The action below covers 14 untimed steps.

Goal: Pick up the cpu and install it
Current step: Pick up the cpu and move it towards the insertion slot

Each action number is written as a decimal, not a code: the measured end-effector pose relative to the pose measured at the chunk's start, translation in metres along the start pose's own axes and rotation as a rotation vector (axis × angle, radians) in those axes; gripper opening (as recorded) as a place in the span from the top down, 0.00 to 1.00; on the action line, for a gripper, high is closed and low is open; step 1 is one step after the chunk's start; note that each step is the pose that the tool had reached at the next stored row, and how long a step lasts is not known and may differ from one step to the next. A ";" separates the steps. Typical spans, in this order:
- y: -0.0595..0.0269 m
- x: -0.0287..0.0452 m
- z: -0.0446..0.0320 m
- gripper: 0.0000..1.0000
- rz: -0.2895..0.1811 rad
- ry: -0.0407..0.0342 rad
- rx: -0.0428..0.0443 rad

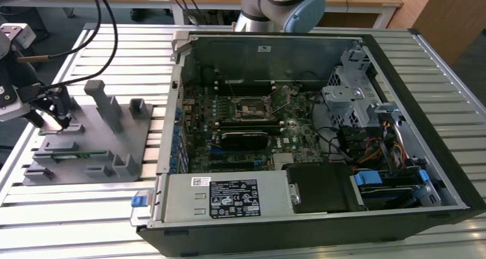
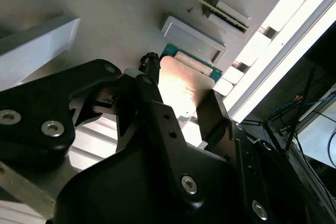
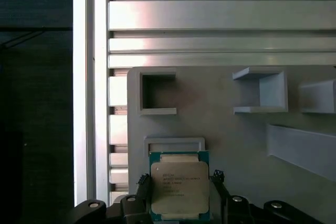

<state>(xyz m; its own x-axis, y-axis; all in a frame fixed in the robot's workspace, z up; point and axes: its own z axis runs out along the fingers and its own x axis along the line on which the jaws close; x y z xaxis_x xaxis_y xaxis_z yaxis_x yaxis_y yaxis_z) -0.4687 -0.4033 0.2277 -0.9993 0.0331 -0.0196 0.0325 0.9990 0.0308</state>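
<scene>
Over the grey fixture (image 3: 231,129), the claw (image 3: 179,177) clamps the cpu (image 3: 179,190), silvery-topped with green edging

A few faint lines of print were seen on the metal top of the cpu (image 3: 180,187) in the first wrist view, but no word or number could be made out. In the exterior view, a black label (image 1: 234,198) crowded with small white print and marks was found on the power supply (image 1: 186,205), with a small white label (image 1: 200,181) near it. A white sticker (image 1: 263,48) was noted on the back wall of the case (image 1: 304,57). None of it could be read.
</scene>
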 end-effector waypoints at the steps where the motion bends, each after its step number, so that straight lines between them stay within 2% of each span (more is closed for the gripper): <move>1: 0.0001 0.0000 -0.0012 0.47 0.000 -0.0001 0.0000; 14: 0.0012 -0.0004 -0.0244 0.47 0.000 -0.0002 0.0005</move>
<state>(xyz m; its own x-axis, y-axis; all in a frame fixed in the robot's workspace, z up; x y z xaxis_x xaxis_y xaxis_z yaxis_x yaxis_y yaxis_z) -0.4687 -0.4028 0.2521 -0.9993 0.0332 -0.0198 0.0326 0.9990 0.0303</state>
